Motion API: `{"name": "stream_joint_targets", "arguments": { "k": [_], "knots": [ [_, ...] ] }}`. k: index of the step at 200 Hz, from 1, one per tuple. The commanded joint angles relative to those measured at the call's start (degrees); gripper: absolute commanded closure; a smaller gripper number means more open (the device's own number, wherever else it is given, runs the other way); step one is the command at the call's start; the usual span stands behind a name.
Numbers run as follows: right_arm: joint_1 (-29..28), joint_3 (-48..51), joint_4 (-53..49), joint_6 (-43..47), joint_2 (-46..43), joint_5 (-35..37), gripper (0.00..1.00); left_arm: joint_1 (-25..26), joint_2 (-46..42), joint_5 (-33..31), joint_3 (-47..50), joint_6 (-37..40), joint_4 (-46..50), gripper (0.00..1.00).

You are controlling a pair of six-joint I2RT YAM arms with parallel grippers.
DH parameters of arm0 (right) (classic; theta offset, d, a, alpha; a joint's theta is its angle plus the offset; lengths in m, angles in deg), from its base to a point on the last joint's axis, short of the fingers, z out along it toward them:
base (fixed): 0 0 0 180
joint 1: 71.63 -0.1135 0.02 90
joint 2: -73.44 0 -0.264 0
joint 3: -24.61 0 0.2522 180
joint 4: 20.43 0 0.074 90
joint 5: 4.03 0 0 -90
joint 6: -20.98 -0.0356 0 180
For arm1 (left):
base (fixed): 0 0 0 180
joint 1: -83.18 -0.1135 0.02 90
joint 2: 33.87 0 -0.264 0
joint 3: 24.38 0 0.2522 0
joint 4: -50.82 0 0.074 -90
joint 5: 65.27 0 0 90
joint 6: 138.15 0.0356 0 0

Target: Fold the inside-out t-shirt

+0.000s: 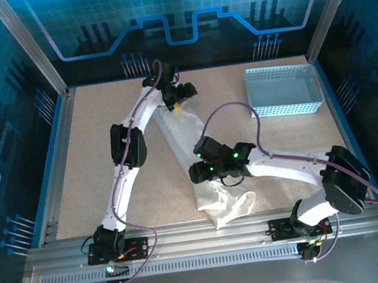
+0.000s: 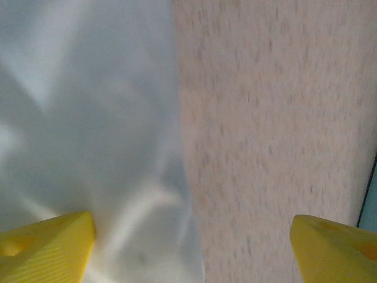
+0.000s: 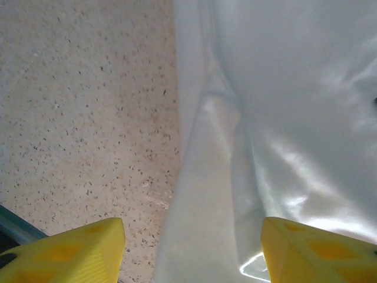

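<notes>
T-shirt (image 1: 183,148) lying as long strip. Left gripper (image 2: 191,236) hovering over its far end, right gripper (image 3: 191,239) over its near half; both gaping, straddling shirt's edge, gripping nothing.

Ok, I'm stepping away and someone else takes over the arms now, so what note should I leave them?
Left claw: open, holding nothing, over an edge of the t-shirt at its far end.
Right claw: open, holding nothing, over an edge nearer the bases.
T-shirt lies on the table as a long narrow strip; the basket stands apart, far right.
Done, it seems: sides folded in. To do: folding the strip end to end.
</notes>
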Motion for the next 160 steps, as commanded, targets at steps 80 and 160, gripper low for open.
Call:
{"name": "stream_joint_targets", "arguments": {
  "k": [80,160],
  "knots": [
    [26.21,13.98,-16.03,14.53,-12.72,-12.43,0.41,19.96,-73.85,-13.15,92.73,-18.13,-15.21,0.07],
    [26.7,24.89,-9.74,9.97,-17.1,-21.03,0.41,45.32,-65.98,-12.95,103.06,-30.85,-38.7,0.19]
  ]
}}
